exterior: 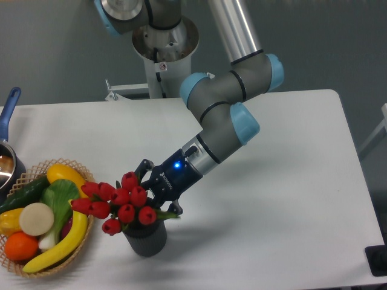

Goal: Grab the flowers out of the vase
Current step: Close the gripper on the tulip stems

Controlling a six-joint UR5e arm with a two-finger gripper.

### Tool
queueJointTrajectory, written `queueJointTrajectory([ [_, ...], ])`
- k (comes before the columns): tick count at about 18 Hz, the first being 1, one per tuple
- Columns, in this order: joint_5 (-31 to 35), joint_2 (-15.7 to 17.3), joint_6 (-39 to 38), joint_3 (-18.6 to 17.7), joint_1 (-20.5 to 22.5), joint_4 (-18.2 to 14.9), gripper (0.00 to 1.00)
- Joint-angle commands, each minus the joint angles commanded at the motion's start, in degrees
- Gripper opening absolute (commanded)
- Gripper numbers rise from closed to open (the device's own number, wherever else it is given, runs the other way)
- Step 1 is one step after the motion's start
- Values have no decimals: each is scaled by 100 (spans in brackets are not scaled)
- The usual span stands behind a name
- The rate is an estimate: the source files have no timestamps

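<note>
One bunch of about nine red tulip buds (118, 200) stands in one dark grey ribbed cylindrical vase (145, 239). At the left sit one round wicker basket (84, 174) of mixed fruit and vegetables and one blue-handled metal pot (8, 110).

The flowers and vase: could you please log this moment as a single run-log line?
gripper: at flower stems, jaws hidden | flowers: in vase, leaning toward basket | vase: upright on table
</note>
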Motion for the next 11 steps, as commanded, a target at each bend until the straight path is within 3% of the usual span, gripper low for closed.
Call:
queueJointTrajectory([
  [11,-26,70,-210,0,176,0,47],
])
